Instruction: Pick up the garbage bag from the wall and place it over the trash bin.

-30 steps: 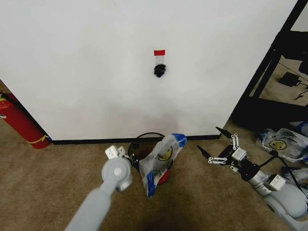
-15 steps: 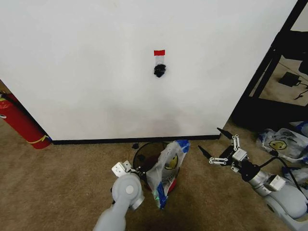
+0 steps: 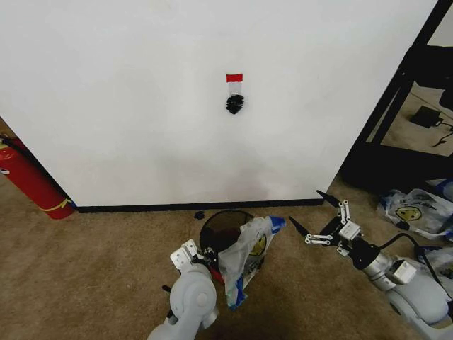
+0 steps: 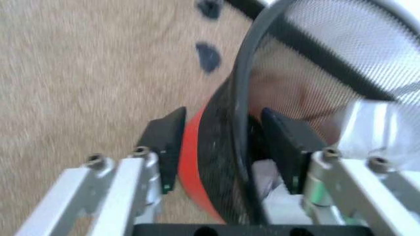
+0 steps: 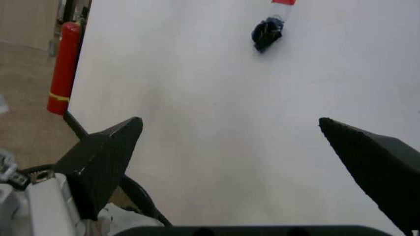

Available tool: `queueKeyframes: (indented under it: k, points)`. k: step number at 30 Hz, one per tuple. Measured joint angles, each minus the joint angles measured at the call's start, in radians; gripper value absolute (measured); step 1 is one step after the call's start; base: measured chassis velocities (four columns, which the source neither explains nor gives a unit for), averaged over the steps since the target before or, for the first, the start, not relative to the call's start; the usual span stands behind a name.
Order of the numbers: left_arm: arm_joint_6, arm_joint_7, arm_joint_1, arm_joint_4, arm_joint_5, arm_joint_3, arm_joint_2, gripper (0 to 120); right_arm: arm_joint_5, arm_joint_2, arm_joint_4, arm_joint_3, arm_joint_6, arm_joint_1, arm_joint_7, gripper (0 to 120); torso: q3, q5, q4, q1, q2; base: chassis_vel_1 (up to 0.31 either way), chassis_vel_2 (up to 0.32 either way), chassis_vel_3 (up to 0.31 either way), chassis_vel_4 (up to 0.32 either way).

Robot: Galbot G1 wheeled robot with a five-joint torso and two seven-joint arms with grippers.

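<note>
The trash bin (image 3: 225, 228), red with a black mesh top and rim, stands on the carpet just in front of the wall (image 3: 141, 106). The garbage bag (image 3: 249, 251), thin white plastic with a smiley face, hangs crumpled over the bin's right side. My left gripper (image 3: 203, 258) is at the bin's near left edge. In the left wrist view its fingers (image 4: 165, 142) straddle the bin's wall (image 4: 213, 147), one outside and one inside, partly open, with white bag plastic (image 4: 377, 128) beyond. My right gripper (image 3: 306, 209) hangs open to the right of the bin, holding nothing, and faces the wall (image 5: 196, 98).
A black crumpled clump under a red tape strip (image 3: 234, 77) sits on the wall. A red fire extinguisher (image 3: 28, 180) leans at the far left. A black rack frame (image 3: 396, 99) and several lumpy smiley bags (image 3: 414, 209) lie to the right.
My left arm has swung right and drawn nearer. The bin and bag have shifted slightly right and toward me with it. The right gripper has barely moved.
</note>
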Motion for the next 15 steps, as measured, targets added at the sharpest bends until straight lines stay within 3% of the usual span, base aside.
queueKeyframes:
  k: [7,10,12,13,15]
  points:
    - [-0.030,0.109,0.015,-0.115,0.084,-0.004,0.115,74,-0.004,0.006,0.001,0.000,0.001,-0.002,-0.001,100,0.000,0.0000,0.0001,0.000,0.000,0.000,0.000,0.000,0.000]
    - [-0.030,0.413,0.025,-0.196,0.263,0.017,0.269,90,-0.041,0.023,-0.032,0.000,0.008,-0.001,0.012,100,0.000,0.0001,0.0003,0.000,0.000,0.000,0.000,0.000,0.000]
    - [-0.004,0.550,0.015,-0.227,0.326,0.045,0.348,98,-0.098,0.033,-0.058,0.000,-0.001,-0.002,0.055,100,0.000,-0.0003,0.0001,0.000,0.000,0.000,0.000,0.000,0.000]
    - [0.037,0.601,-0.007,-0.244,0.340,0.083,0.397,99,-0.135,0.040,-0.077,0.000,-0.018,-0.006,0.087,100,0.000,-0.0001,0.0002,0.000,0.000,0.000,0.000,0.000,0.000]
    - [0.063,0.613,-0.023,-0.249,0.338,0.108,0.420,100,-0.148,0.043,-0.085,0.000,-0.032,-0.013,0.104,100,0.000,0.0002,0.0002,0.000,0.000,0.000,0.000,0.000,0.000]
